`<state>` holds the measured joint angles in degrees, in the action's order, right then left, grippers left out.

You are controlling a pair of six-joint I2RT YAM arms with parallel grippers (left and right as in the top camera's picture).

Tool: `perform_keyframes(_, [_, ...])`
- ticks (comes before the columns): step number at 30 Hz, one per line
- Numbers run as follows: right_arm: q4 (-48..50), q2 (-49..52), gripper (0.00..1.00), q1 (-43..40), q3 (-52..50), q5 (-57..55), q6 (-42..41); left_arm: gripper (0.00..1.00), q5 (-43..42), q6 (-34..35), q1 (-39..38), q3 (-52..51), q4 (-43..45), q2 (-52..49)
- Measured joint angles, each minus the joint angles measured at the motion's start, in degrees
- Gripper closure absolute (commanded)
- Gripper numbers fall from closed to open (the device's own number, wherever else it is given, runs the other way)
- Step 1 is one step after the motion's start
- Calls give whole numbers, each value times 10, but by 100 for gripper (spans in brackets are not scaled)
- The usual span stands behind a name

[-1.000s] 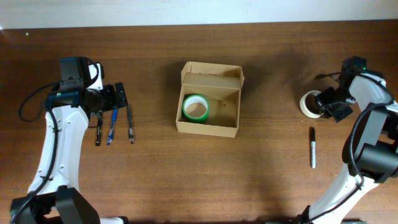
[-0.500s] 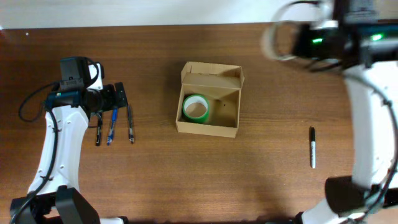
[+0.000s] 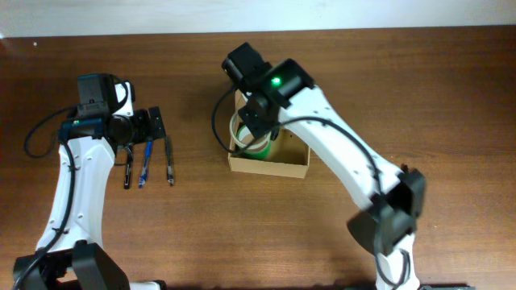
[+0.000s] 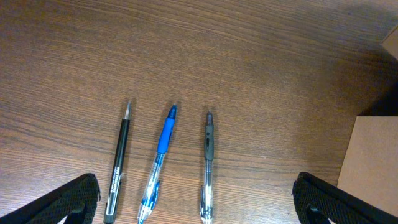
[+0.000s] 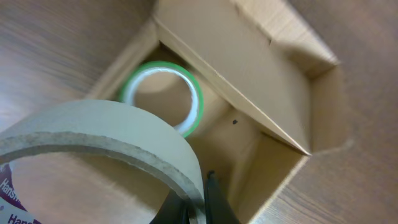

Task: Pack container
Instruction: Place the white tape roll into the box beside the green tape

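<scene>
Swung in from right of the container (image 3: 270,167), the right tool (image 3: 258,121), clamped on a tan tape roll (image 5: 112,134), should release over the green roll (image 5: 163,93) inside.

Three pens lie at the left of the dark, wood-grained worktop (image 3: 258,234), side by side and roughly parallel, apart from one another, tips toward the far edge. The left one is a black pen (image 4: 120,163), slim and plain. The middle one, a blue pen (image 4: 158,163), has a blue grip and a clear barrel. The right one is a grey pen (image 4: 208,167) with a see-through body.

Near the middle of the worktop a green roll (image 5: 196,99) of tape lies flat, hole up, its inner wall pale. A tan roll (image 5: 93,124), larger in the right wrist view, hangs tilted above it and hides its near left rim. Dark lettering shows on the tan roll's inner face.

A white wall (image 3: 242,14) runs along the far edge.
</scene>
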<state>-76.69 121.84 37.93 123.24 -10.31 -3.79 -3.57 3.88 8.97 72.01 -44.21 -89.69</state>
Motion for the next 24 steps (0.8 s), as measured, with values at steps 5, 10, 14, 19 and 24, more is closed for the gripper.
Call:
perform_keyframes(5, [14, 54, 96, -13, -4, -4, 0, 1, 0, 0, 0, 0, 0, 0])
perform_keyframes(10, [35, 72, 96, -35, -4, -1, 0, 1, 0, 0, 0, 0, 0, 0])
perform_keyframes(14, [52, 75, 96, -43, -4, 17, 0, 1, 0, 0, 0, 0, 0, 0])
perform_keyframes(19, [57, 91, 96, -43, -4, 31, -1, 1, 0, 0, 0, 0, 0, 0])
perform_keyframes(24, [64, 120, 85, -43, -4, 38, -5, 1, 0, 0, 0, 0, 0, 0])
